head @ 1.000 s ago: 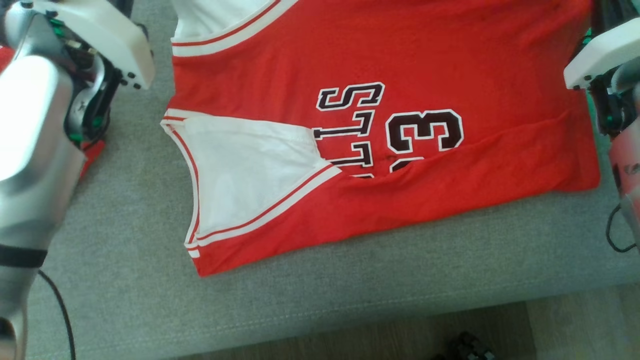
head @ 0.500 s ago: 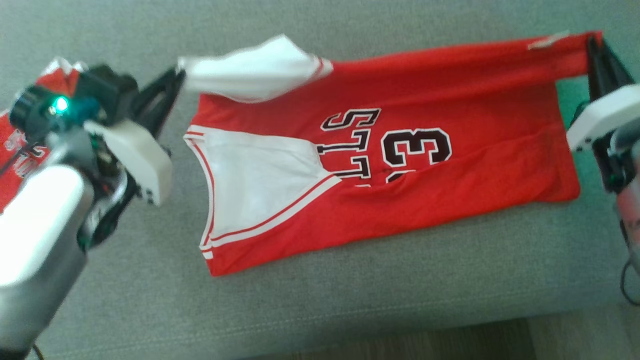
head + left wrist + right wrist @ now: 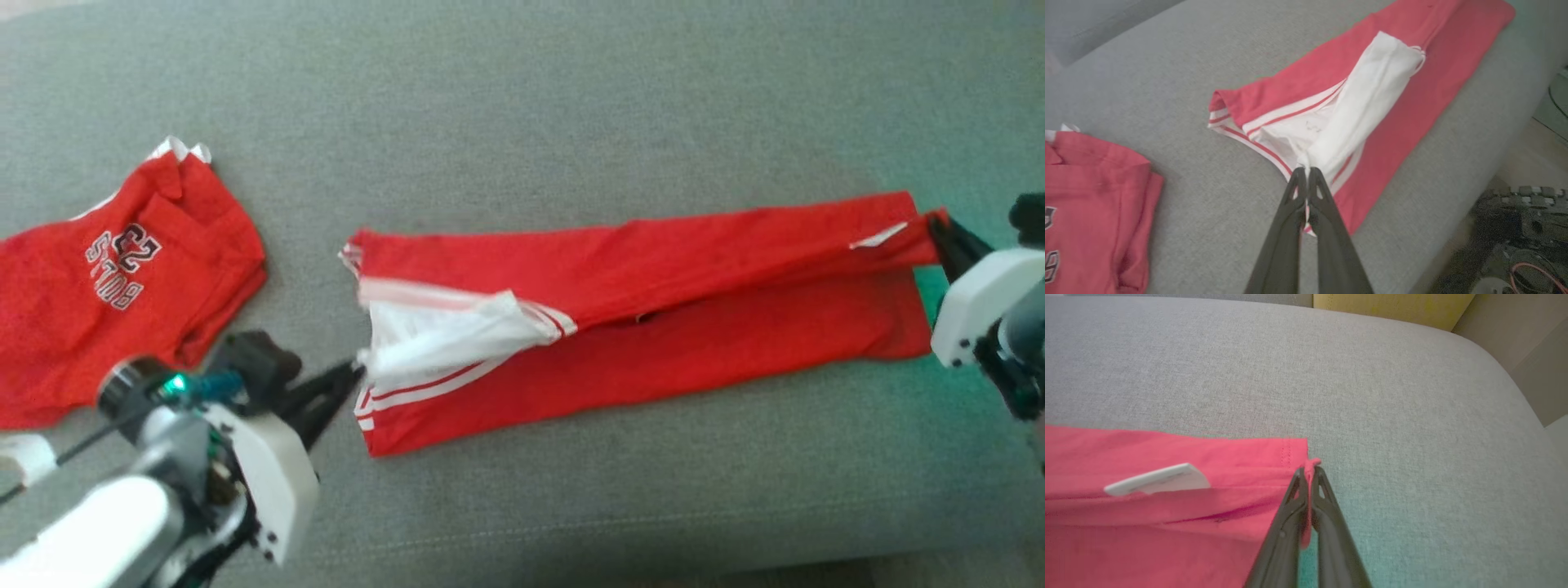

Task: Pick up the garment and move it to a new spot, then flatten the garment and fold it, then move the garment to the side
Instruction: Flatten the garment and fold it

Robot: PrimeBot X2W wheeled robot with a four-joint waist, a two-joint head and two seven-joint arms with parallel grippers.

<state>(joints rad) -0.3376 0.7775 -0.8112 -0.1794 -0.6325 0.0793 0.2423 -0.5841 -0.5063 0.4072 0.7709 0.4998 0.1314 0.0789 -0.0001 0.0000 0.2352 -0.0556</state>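
While pinched at both ends, red garment (image 3: 694,261) folded lengthwise, white-trimmed

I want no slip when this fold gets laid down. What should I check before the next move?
1. Left gripper shut on the jersey's white shoulder part: ok.
2. Right gripper shut on the hem corner: ok.
3. Folded-over layer flat: not ok, the white part is bunched by the left gripper.
4. Folded-over edge meets the near edge: not ok, it stops short.
5. Second jersey apart from this one: ok.
6. How many layers each gripper pinches: cannot tell.
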